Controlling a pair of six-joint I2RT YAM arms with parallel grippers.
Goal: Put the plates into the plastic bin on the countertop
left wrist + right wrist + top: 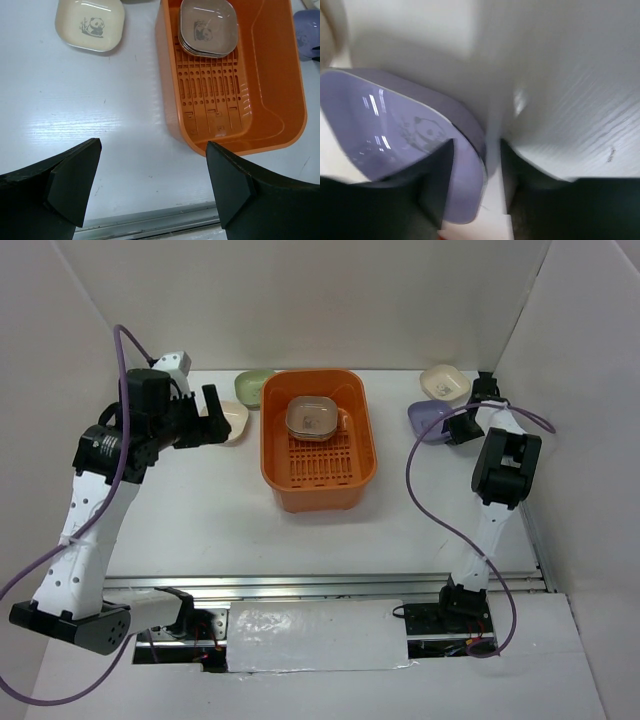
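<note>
The orange plastic bin (270, 440) stands mid-table with a brown-topped stack of plates (312, 418) at its far end, also seen from the left wrist (207, 27). Loose on the white countertop (200, 520) lie a green plate (252, 386), a cream plate (232, 420) and another cream plate (445, 382). My left gripper (215, 415) hovers open and empty beside the left cream plate (90, 24). My right gripper (477, 165) straddles the rim of a purple plate (385, 125): one finger (437, 180) is inside, the other outside, with a gap still showing.
White walls close in the table at the back and both sides; the right wall is near the purple plate (428, 420). A metal rail (150, 225) runs along the front edge. Purple cables loop beside both arms.
</note>
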